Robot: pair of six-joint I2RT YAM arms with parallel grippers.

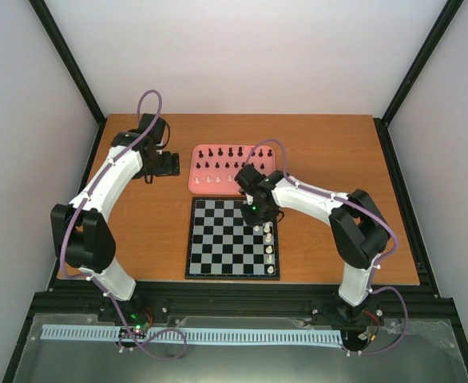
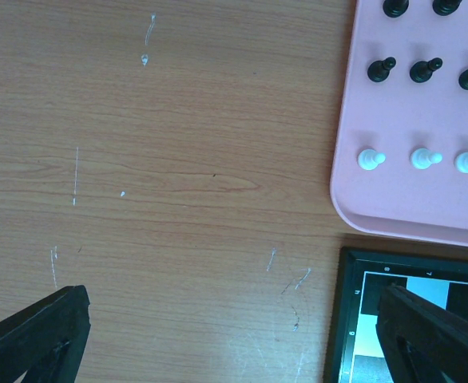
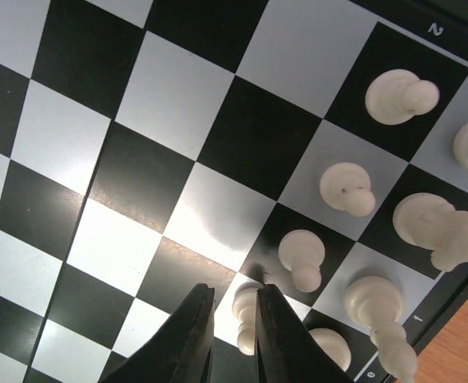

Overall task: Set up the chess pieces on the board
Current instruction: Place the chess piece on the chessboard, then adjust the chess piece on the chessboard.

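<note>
Right down on the board (image 1: 218,247) with the right gripper (image 3: 234,297), at the far right corner. Parted only narrowly, straddling a white pawn (image 3: 247,313) standing on its square, with a sliver of gap against one finger, so no firm pinch to be seen. Just beside it, more white chessmen (image 1: 271,259) lined in two rows along the board's right edge. Over on the left, hanging above bare table (image 2: 178,159) close to the pink tray (image 2: 410,199): the left gripper (image 2: 232,319), spread wide, holding nothing. Standing on that tray, rows of black chessmen (image 1: 230,152) at the far side and a short row of white along the near edge.
</note>
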